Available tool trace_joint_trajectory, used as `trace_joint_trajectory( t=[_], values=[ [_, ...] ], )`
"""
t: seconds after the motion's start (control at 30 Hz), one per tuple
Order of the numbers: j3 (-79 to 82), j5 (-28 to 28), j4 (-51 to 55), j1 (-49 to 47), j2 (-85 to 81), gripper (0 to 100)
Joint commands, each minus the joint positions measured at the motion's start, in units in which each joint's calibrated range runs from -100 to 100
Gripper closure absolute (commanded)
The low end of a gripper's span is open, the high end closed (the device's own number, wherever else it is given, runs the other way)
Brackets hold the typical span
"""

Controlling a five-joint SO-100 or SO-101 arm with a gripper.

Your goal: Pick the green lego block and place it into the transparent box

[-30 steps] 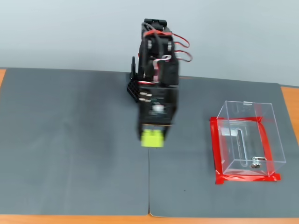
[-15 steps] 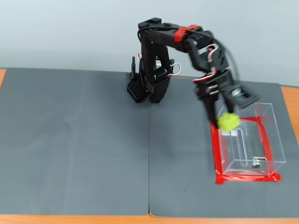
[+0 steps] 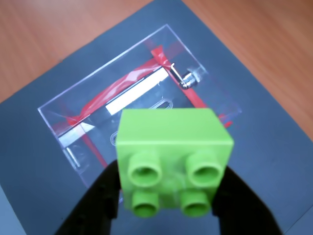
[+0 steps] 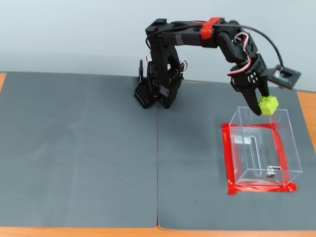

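Wrist view fills its lower middle with the small lime yellow-green square plastic lego block (image 3: pixel 172 159), its four round studs facing the camera, pinched on both flanks by the black two-finger hand (image 3: pixel 171 196), which is closed snugly on it. Behind the block, toward the upper centre of that frame, lies the clear plastic rectangular box (image 3: pixel 98 105) with thin see-through walls, red tape along its base and a small metal fitting (image 3: pixel 190 79) at upper right.

From the fixed view, the hand (image 4: pixel 263 107) hangs at the right of the frame with the block (image 4: pixel 268 104) held in the air just above the far top edge of the box (image 4: pixel 284 148), clear of its walls. The box stands on the dark grey mat (image 4: pixel 79 148) covering the counter, right of centre.

The step in hand looks like the carry: the block is lifted and brought over the box but not yet let go. Next, I judge, the hand should come a little nearer the box's middle and lower slightly, then spread its fingers so the block drops inside rather than catching the rim.
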Motion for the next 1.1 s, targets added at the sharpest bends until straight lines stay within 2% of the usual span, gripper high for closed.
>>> trace_joint_trajectory(
  t=[0.0, 0.47, 0.87, 0.97, 1.07],
  values=[
    [-3.9, -0.2, -0.5, -0.3, 1.9, 89],
    [-9.5, -0.2, -0.5, -4.1, 11.6, 89],
    [-9.4, -0.2, -0.6, -4.7, 13.3, 88],
    [-9.4, -0.2, -0.6, -4.6, 13.3, 83],
    [-9.4, -0.3, -0.6, -4.5, 13.2, 72]
  ],
)
